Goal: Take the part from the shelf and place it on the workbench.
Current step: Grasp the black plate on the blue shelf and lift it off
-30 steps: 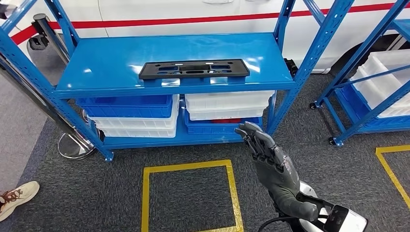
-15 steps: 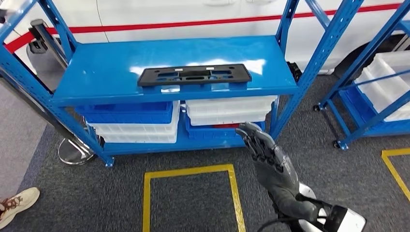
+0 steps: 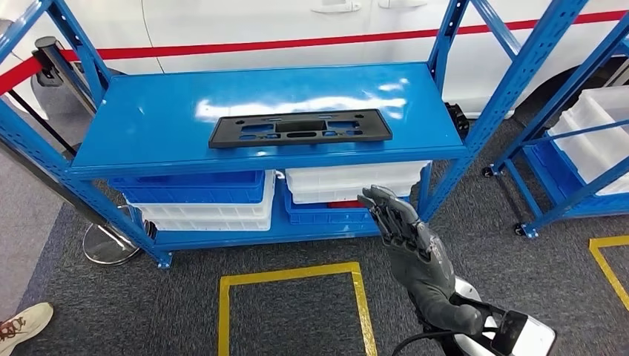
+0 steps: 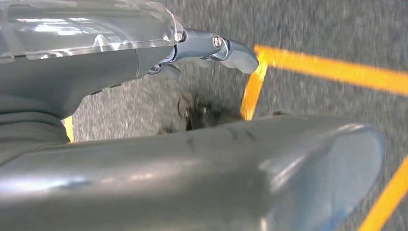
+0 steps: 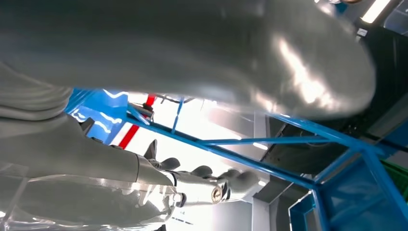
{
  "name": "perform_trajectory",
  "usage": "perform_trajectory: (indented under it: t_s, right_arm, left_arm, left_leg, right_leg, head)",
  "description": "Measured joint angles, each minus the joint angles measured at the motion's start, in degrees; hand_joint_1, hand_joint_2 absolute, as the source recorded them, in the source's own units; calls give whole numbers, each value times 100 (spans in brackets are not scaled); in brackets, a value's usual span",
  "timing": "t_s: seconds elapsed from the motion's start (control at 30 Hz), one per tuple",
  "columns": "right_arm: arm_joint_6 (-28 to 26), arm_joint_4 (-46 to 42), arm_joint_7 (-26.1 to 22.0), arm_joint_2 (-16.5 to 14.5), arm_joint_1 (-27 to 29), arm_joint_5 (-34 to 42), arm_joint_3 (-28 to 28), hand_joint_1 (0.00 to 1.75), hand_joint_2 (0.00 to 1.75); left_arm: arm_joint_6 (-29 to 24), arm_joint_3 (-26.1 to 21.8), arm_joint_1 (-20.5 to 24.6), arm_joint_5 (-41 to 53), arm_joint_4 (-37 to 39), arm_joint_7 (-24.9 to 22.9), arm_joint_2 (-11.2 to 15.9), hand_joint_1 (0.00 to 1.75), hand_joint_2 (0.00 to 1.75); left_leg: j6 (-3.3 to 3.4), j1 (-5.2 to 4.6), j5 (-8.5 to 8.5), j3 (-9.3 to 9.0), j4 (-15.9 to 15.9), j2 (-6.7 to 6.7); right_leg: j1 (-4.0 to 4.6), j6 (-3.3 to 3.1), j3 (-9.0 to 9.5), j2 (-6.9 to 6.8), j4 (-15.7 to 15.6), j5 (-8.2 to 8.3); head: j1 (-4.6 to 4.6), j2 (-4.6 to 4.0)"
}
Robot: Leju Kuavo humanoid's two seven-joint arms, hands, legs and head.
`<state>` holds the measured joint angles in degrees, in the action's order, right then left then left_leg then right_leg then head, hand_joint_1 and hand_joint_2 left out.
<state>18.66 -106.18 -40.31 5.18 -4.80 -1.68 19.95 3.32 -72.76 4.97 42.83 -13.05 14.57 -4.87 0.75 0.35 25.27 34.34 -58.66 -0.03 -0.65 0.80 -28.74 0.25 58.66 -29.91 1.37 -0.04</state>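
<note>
The flat black rectangular plastic part (image 3: pixel 300 127) lies near the front edge of the blue metal shelf (image 3: pixel 148 119), while the empty right hand (image 3: pixel 406 237), fingers loosely extended, hangs well below it, so a low reach could strike the shelf lip or nudge the part backward.

Sneaker (image 3: pixel 22 325) cut by frame edge (toe visible); lower crates (image 3: pixel 199 199) partly hidden under shelf (image 3: pixel 148 119).

The right robot hand (image 3: pixel 409 237) has dark grey segmented fingers and a silver forearm; beside its wrist, a black cable. The left robot hand (image 4: pixel 144 53) carries a clear cover.
</note>
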Motion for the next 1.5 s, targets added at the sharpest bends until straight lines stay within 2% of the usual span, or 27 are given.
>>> perform_trajectory:
  t_s: [0.07,0.17,0.2,0.23,0.27,0.33,0.4,0.5,0.57,0.6,0.67,0.7,0.73,0.77,0.87,0.9,0.93,1.0,1.07,1.13,1.2,1.23,1.27,1.37,1.4,1.43,1.5]
  right_arm:
    - [5,3,-3,1,-15,4,1,0,0]
    - [10,37,-2,1,-21,8,3,0,0]
    - [11,55,-2,1,-21,8,5,0,0]
    - [13,72,-2,0,-21,8,7,0,0]
    - [13,87,-2,0,-22,8,7,0,0]
    - [15,113,-2,1,-26,8,7,0,0]
    - [15,134,0,1,-35,2,9,0,0]
    - [13,155,-1,0,-47,-9,14,0,0]
    - [9,161,-2,-1,-63,-14,15,0,0]
    - [7,163,-2,-2,-71,-16,15,0,0]
    - [1,173,-2,-4,-77,-20,16,0,0]
    - [-1,181,-2,-4,-72,-21,17,0,0]
    - [-2,192,-2,-4,-67,-19,19,0,0]
    - [-1,202,-2,-4,-64,-14,21,0,0]
    - [8,225,-1,-4,-63,4,33,0,0]
    - [11,233,-1,-5,-66,9,39,0,0]
    - [15,242,0,-6,-69,13,43,0,0]
    - [30,260,-1,-8,-78,15,55,0,0]
    - [44,280,-1,-9,-96,12,68,0,0]
    - [54,316,2,-9,-119,5,82,0,0]
    - [72,381,28,-9,-125,-15,102,0,0]
    - [81,421,55,-9,-123,-34,117,0,0]
    - [87,466,84,-9,-123,-59,138,0,0]
    - [87,610,172,-10,-141,-132,218,0,0]
    - [86,668,193,-12,-157,-150,248,0,0]
    - [85,729,203,-17,-173,-166,280,0,0]
    - [74,855,226,-31,-221,-190,343,0,0]
  left_arm:
    - [-1,0,-2,1,0,1,6,0,0]
    - [-1,0,10,2,0,2,16,0,0]
    - [0,0,9,3,0,2,17,0,0]
    - [0,0,7,3,0,1,17,0,0]
    - [0,0,4,3,0,1,17,0,0]
    - [0,0,-1,4,2,1,13,0,0]
    - [1,0,4,7,11,-2,3,0,0]
    - [-10,0,11,9,17,-48,0,0,0]
    - [-53,0,13,11,17,-108,4,0,0]
    - [-84,0,15,13,17,-141,6,0,0]
    - [-169,-1,3,17,17,-208,5,0,0]
    - [-217,-1,-13,16,17,-244,6,0,0]
    - [-264,-2,-33,11,17,-275,12,0,0]
    - [-300,-4,-52,3,17,-295,22,0,0]
    - [-343,-27,-84,-29,17,-311,58,0,0]
    - [-346,-36,-84,-37,17,-310,65,0,0]
    - [-349,-45,-87,-46,17,-307,69,0,0]
    - [-334,-52,-87,-62,17,-292,71,0,0]
    - [-305,-57,-88,-72,17,-270,69,0,0]
    - [-273,-60,-81,-74,17,-244,68,0,0]
    - [-238,-63,-78,-75,17,-219,69,0,0]
    - [-218,-64,-81,-74,17,-209,69,0,0]
    - [-198,-67,-84,-72,17,-204,68,0,0]
    - [-153,-70,-89,-52,18,-186,51,0,0]
    - [-140,-71,-85,-45,19,-178,43,0,0]
    - [-127,-71,-79,-36,19,-169,35,0,0]
    - [-102,-70,-71,-24,20,-144,32,0,0]
  left_leg:
    - [72,19,28,-111,59,-6]
    - [130,12,127,-246,95,-13]
    - [133,5,173,-297,94,-19]
    - [132,-3,221,-359,94,-26]
    - [127,-11,274,-432,95,-32]
    - [106,-27,386,-585,103,-40]
    - [51,-37,479,-670,125,-43]
    - [-53,-44,524,-746,97,-29]
    - [-102,-40,562,-663,-194,-28]
    - [-129,-28,645,-498,-495,-28]
    - [-193,0,940,-28,-1212,-28]
    - [-216,13,1079,181,-1460,-28]
    - [-230,22,1116,312,-1533,-27]
    - [-235,28,1011,348,-1404,-26]
    - [-186,22,205,148,-359,-19]
    - [-146,7,39,94,-129,-17]
    - [-98,-8,-35,78,-20,-18]
    - [-6,-19,-27,31,15,-24]
    - [62,-1,-25,-71,72,-28]
    - [112,9,13,-160,109,-31]
    - [137,6,82,-225,113,-34]
    - [137,4,124,-270,113,-38]
    - [132,3,170,-327,113,-42]
    - [82,-3,328,-531,114,-51]
    - [50,-8,376,-573,117,-51]
    - [13,-13,415,-592,126,-50]
    - [-62,-25,442,-645,117,-43]
  right_leg:
    - [-8,41,-184,-5,378,-24]
    - [-12,88,-878,-8,1352,-357]
    - [-11,92,-1066,-8,1522,-425]
    - [-10,81,-1165,-9,1516,-379]
    - [-6,58,-1163,-9,1326,-206]
    - [27,-22,-967,-13,609,351]
    - [78,-94,-826,-21,115,608]
    - [81,-170,-746,-11,0,597]
    - [48,-224,-620,-11,-61,561]
    - [37,-244,-562,-16,-84,535]
    - [37,-272,-483,-20,-92,460]
    - [38,-271,-438,-14,-92,416]
    - [37,-267,-381,-5,-92,368]
    - [35,-258,-311,4,-91,317]
    - [36,-202,-102,14,-85,150]
    - [40,-170,-71,15,-81,105]
    - [43,-132,-51,17,-69,78]
    - [48,-56,-28,20,-37,59]
    - [37,-1,-82,12,156,25]
    - [19,43,-406,5,724,-174]
    - [3,82,-878,4,1370,-450]
    - [-5,91,-1037,3,1509,-489]
    - [-9,94,-1105,1,1461,-410]
    - [14,27,-883,-9,493,349]
    - [35,-11,-805,-13,222,496]
    - [57,-49,-767,-17,76,562]
    - [69,-123,-721,-13,12,521]
  head:
    - [-9,-1]
    - [-24,0]
    - [-23,-1]
    - [-25,-1]
    - [-25,-1]
    - [-27,-1]
    - [-22,-1]
    - [-17,0]
    - [-12,0]
    - [-8,0]
    - [-2,0]
    - [-3,-1]
    - [-3,0]
    - [-1,0]
    - [-5,-1]
    - [-8,-1]
    - [-9,-1]
    - [-9,-1]
    - [-14,-1]
    - [-19,-1]
    - [-20,-1]
    - [-19,-1]
    - [-19,-1]
    - [-19,-1]
    - [-22,-1]
    - [-25,-1]
    - [-32,-1]
